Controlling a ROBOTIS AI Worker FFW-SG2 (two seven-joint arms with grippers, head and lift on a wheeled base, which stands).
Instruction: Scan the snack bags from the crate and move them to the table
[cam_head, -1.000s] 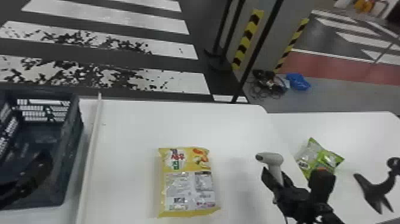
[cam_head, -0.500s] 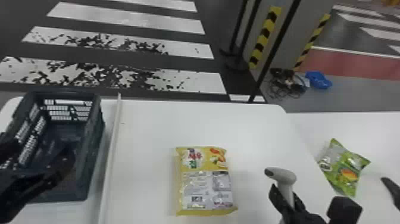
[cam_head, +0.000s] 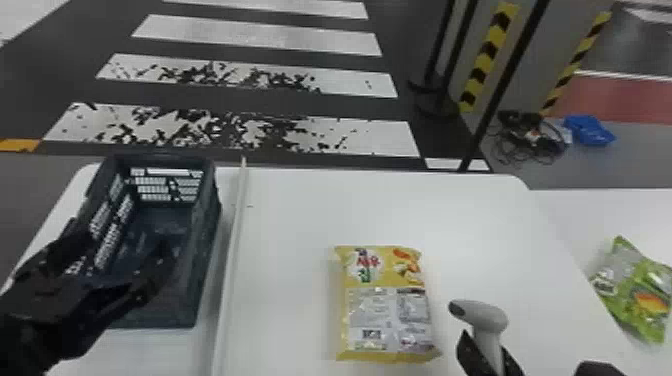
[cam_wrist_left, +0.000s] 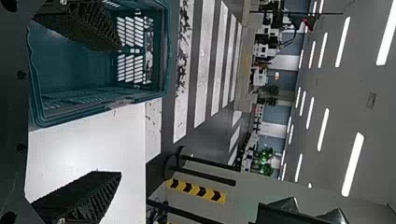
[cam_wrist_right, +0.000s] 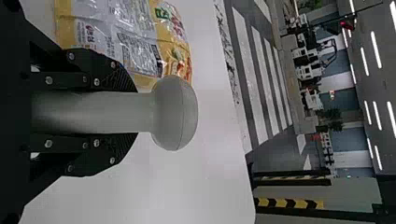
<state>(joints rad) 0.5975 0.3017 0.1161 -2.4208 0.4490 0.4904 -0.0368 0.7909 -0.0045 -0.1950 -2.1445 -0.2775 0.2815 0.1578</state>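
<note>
Right hand (cam_wrist_right: 135, 112), clamped on handheld scanner (cam_head: 481, 315), moved closer to yellow snack bag (cam_head: 387, 310); head view panned left. Left hand (cam_wrist_left: 118, 111) at crate (cam_head: 204, 235), fingers apart, nothing between. Yellow snack bag flat on white surface (cam_head: 300, 215), between crate and scanner. Green snack bag (cam_head: 635, 295) well off to right. Risk: scanner dipping too low could nudge yellow snack bag; misaligned left descent could snag crate rim.

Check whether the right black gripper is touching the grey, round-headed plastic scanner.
Touching: the right wrist view shows the gripper holding the scanner by its handle, between both fingers.
</note>
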